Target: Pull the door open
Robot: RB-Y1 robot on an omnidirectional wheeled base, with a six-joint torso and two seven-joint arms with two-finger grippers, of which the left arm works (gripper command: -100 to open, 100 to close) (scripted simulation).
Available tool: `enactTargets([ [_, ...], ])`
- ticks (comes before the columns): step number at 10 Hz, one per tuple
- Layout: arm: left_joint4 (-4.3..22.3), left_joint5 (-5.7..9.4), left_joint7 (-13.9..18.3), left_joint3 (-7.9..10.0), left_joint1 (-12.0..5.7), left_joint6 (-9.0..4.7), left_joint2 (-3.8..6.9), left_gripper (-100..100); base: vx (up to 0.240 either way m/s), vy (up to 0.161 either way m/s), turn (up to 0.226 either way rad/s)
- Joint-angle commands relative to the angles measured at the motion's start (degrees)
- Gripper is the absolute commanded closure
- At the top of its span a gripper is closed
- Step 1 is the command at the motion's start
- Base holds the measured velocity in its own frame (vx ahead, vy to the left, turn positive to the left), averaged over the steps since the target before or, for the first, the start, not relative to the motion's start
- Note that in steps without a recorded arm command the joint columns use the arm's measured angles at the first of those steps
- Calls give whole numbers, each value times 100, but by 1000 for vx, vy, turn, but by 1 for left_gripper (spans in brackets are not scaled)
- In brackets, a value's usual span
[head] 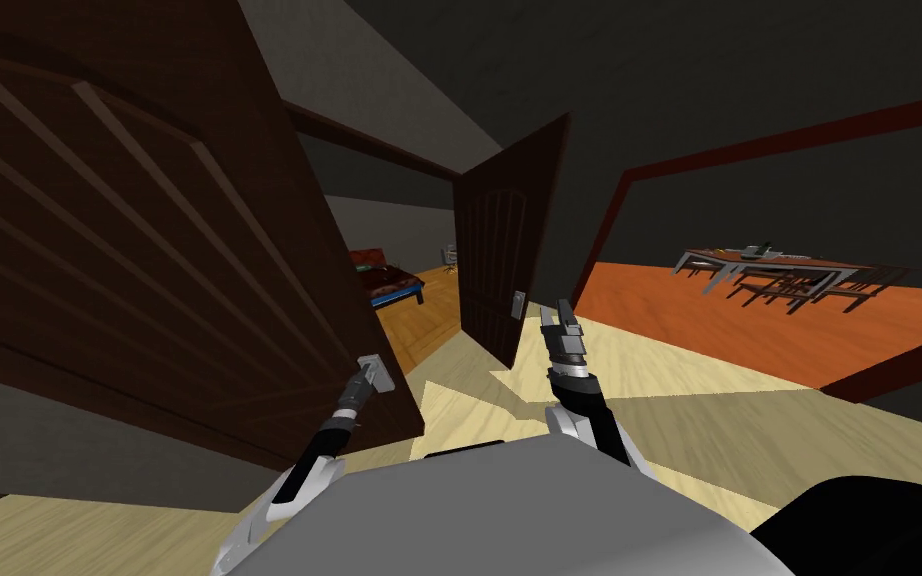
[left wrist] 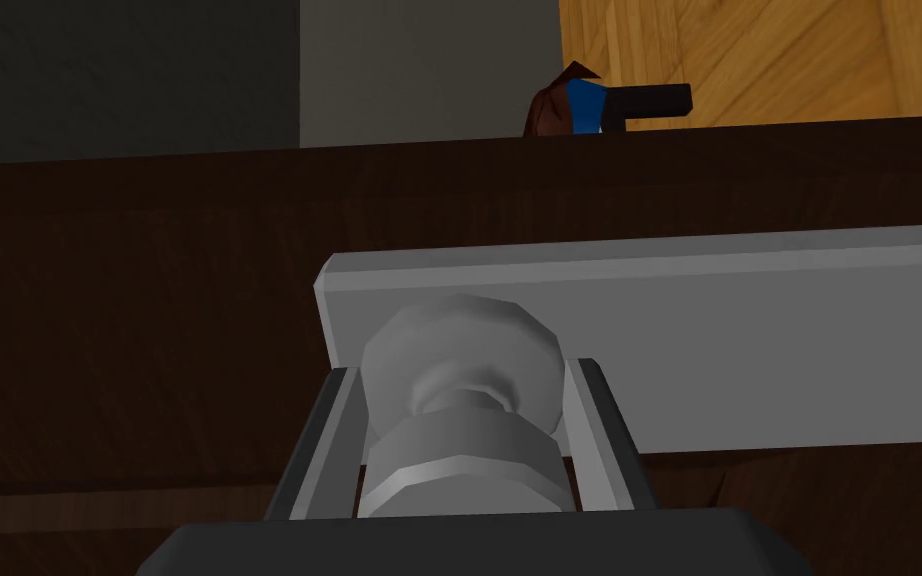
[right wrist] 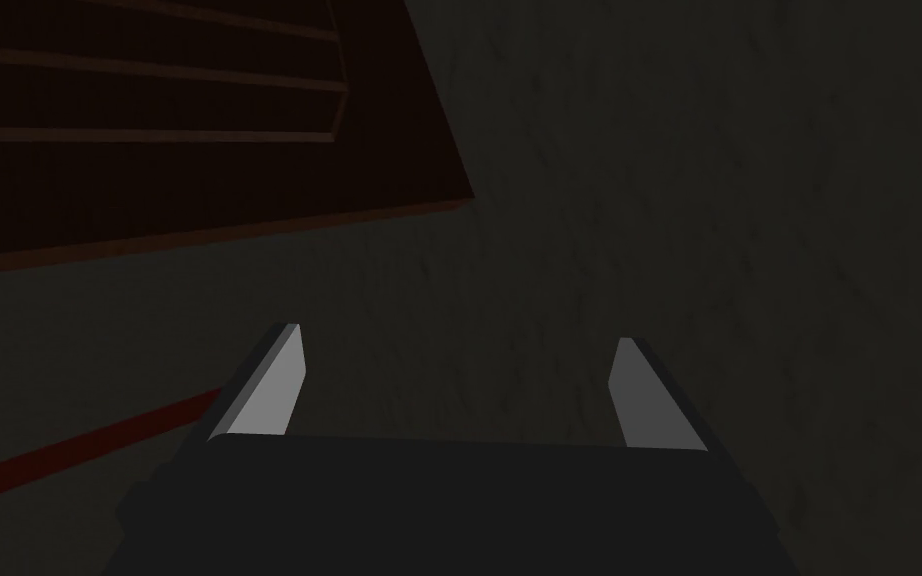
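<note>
Plainly left gripper (left wrist: 461,370) clamps knob (left wrist: 459,335) (right gripper (right wrist: 459,337) spread).

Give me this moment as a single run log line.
task: pull door open | left pincer: shut on door knob | right pincer: open, holding nothing | door: partly open

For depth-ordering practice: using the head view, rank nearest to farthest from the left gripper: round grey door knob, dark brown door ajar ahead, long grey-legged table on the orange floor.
1. Round grey door knob, clamped between the fingers of the left gripper.
2. Dark brown door ajar, ahead, centre.
3. Long grey-legged table, far right.
</note>
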Motion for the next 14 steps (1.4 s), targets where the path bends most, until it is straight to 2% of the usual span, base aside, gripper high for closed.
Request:
enactTargets([
  [1,-27,15,48,-55,79,-93,85,100,-211,77,-146],
  [2,-50,29,84,-93,135,-160,156,100,-186,100,-143],
  [3,-88,52,143,-157,229,-271,273,100,-182,98,-198],
  [4,-102,61,163,-179,261,-310,314,100,-178,72,-122],
  [8,-193,117,306,-331,487,-577,596,100,-194,64,-111],
  [9,-207,126,327,-354,520,-617,638,100,-176,84,-81],
  [10,-168,110,312,-377,477,-586,590,100,-87,31,-30],
  [11,-163,115,371,-444,539,-690,682,100,-138,37,-131],
  [12,-161,117,386,-456,551,-718,707,100,-185,58,-162],
  [14,-153,129,454,-511,609,-847,828,100,-198,91,-125],
])
